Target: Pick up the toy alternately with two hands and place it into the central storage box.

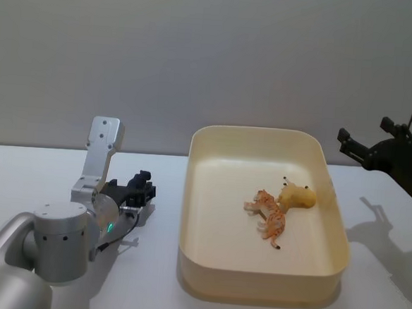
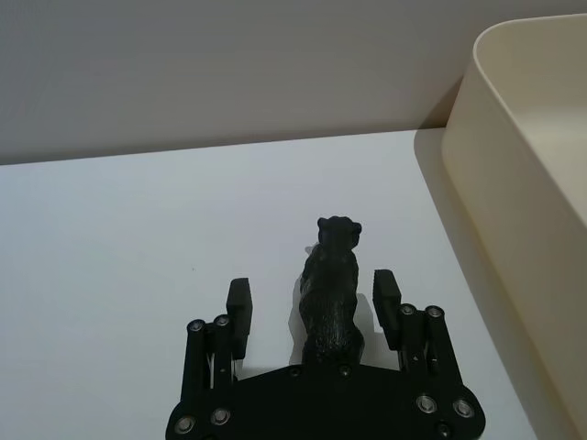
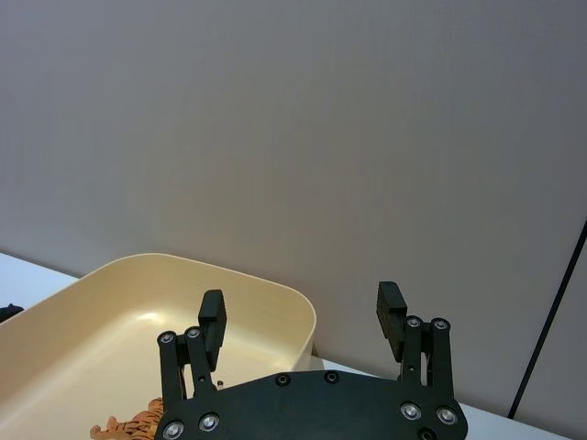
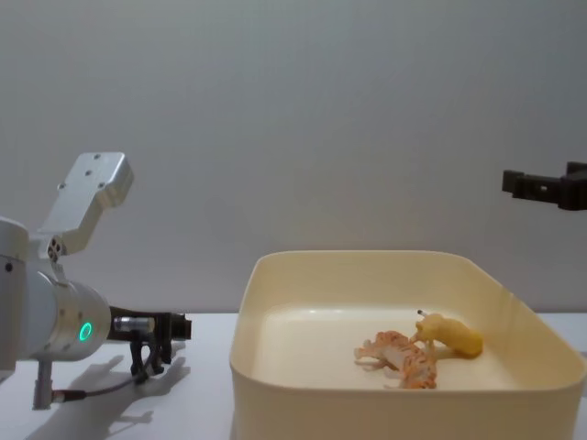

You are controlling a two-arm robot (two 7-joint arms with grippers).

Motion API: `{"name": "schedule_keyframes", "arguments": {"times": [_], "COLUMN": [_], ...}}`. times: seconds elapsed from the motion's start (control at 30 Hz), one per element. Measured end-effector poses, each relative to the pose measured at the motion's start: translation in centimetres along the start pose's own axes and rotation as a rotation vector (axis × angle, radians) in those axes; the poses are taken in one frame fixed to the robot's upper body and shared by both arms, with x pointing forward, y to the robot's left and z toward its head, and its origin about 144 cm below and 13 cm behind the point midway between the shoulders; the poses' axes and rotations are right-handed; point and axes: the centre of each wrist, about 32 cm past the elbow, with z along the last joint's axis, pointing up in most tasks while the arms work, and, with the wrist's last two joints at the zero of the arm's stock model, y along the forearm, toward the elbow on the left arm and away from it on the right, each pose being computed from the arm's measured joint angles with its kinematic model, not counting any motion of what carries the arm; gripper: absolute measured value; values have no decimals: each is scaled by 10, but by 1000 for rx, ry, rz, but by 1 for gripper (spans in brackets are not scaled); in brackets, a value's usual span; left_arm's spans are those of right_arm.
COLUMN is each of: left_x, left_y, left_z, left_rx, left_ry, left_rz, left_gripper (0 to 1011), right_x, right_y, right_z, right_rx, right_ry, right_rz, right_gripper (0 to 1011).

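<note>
A small black animal toy (image 2: pixel 332 291) stands on the white table, left of the central storage box (image 1: pixel 260 291). My left gripper (image 2: pixel 312 286) is low at the table and open. Its fingers (image 2: pixel 239 302) flank the toy with a gap on each side. From the head view the left gripper (image 1: pixel 141 187) lies just left of the box's near-left wall. My right gripper (image 1: pixel 365 134) hangs open and empty, high beyond the box's right side. It is also seen from its own wrist (image 3: pixel 301 300) and from the chest (image 4: pixel 541 186).
Inside the cream-yellow box (image 4: pixel 367 403) lie an orange striped tiger figure (image 1: pixel 271 217) and a yellow snail-like figure (image 1: pixel 298 196), right of its middle. A grey wall runs behind the table. White tabletop stretches left of the box.
</note>
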Motion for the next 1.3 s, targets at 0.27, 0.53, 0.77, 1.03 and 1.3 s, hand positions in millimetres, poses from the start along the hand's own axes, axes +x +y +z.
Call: {"name": "schedule_keyframes", "arguments": {"times": [0.27,0.53,0.77,1.03,1.3], "left_x": [1,1,-1,-7,-11], "left_y": [-2,-3,-1,5,11], "left_z": [-2,-3,2,18,37], "left_rx": [7,7,-22,-87,-120], "left_ry": [6,7,-12,-61,-129], "left_rz": [4,5,-2,-47,-112], "left_gripper": [563,330,320,320,320], "right_x": [0,0,0,0,0], "right_y": [0,0,0,0,0], "right_z": [0,0,0,0,0], "right_rx": [0,0,0,0,0], "right_ry": [0,0,0,0,0], "right_rz": [0,0,0,0,0], "right_gripper": [1001,1001,1001,1001,1001]}}
